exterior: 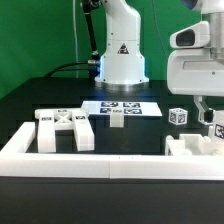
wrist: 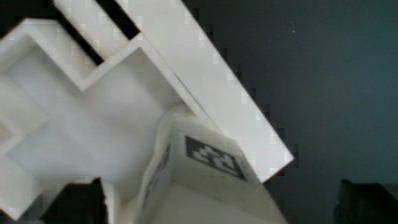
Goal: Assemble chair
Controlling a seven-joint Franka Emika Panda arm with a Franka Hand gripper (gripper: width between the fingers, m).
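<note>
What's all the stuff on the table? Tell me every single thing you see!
X-braced back panel: one, white, flat, toward the exterior view's left.
small block: one, white, in front of the marker board.
marker board: one, white, mid-table.
tagged cube: one, white, exterior view's right.
tagged piece: one, white, under the gripper.
blocky part: one, white, by the barrier wall.
barrier wall: one, white, front.
table: one, black.
robot base: one, white, back.
gripper: one, open.

Quick count: one X-braced panel (exterior: pixel 62 128) to the exterior view's left of the marker board (exterior: pixel 122 106), three small tagged blocks (first block (exterior: pixel 117 120) at the board's front edge, second block (exterior: pixel 178 116) and third block (exterior: pixel 218 130) to its right), one chunkier white part (exterior: pixel 190 147), one long wall (exterior: pixel 100 160).
</note>
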